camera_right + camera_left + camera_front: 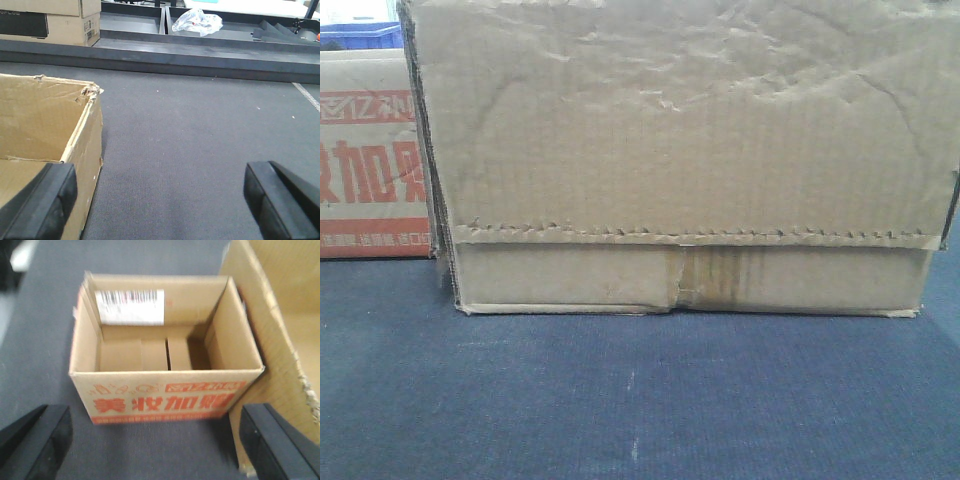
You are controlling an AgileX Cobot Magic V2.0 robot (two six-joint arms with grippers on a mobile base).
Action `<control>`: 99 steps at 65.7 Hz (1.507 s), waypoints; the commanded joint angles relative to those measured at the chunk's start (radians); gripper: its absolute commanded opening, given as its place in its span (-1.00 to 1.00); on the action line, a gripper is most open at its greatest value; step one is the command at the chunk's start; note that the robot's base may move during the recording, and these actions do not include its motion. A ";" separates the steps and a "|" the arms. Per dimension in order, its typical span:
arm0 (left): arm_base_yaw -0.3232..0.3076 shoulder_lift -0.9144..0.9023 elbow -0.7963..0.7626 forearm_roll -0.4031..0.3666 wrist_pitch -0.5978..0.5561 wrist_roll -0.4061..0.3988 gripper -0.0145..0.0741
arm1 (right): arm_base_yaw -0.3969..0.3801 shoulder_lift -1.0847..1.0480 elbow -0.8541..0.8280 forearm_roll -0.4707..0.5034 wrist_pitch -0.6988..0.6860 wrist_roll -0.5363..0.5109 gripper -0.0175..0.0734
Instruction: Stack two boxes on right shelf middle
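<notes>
A large wrinkled brown box [690,160] with a serrated flap edge and stained tape fills the front view, standing on the dark grey mat [620,400]. Left of it, partly hidden, is the pale box [370,160] with red Chinese print. In the left wrist view that pale box [165,390] stands open-topped and empty, just beyond my open left gripper [157,445], with the brown box [280,340] at its right. My right gripper [160,200] is open over bare mat, its left finger above the brown box's open corner [50,125]. The shelf is out of view.
A blue plastic bin [360,35] shows behind the pale box. In the right wrist view a dark raised ledge [200,57] crosses the far side, with cardboard cartons [50,20] and a crumpled plastic bag [197,22] behind it.
</notes>
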 commanded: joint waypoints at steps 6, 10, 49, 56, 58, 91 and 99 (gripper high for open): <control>0.022 0.207 -0.221 -0.023 0.151 0.076 0.63 | -0.002 0.000 -0.008 -0.011 -0.018 -0.001 0.62; 0.061 0.283 -0.309 -0.059 0.195 0.128 0.63 | -0.002 0.000 -0.008 -0.011 -0.018 -0.001 0.62; 0.218 0.792 -0.639 -0.101 0.300 0.303 0.63 | -0.002 0.000 -0.008 -0.011 -0.022 -0.001 0.62; 0.220 0.846 -0.639 -0.097 0.272 0.303 0.63 | -0.002 0.000 -0.008 -0.011 -0.022 -0.001 0.62; 0.220 0.862 -0.639 -0.097 0.269 0.303 0.63 | -0.002 0.000 -0.008 -0.011 -0.022 -0.001 0.62; 0.220 0.929 -0.641 -0.078 0.239 0.303 -0.49 | -0.002 0.000 -0.008 -0.011 -0.019 -0.001 0.62; 0.220 0.929 -0.641 -0.052 0.245 0.303 -0.92 | -0.002 0.000 -0.008 -0.011 -0.015 -0.001 0.62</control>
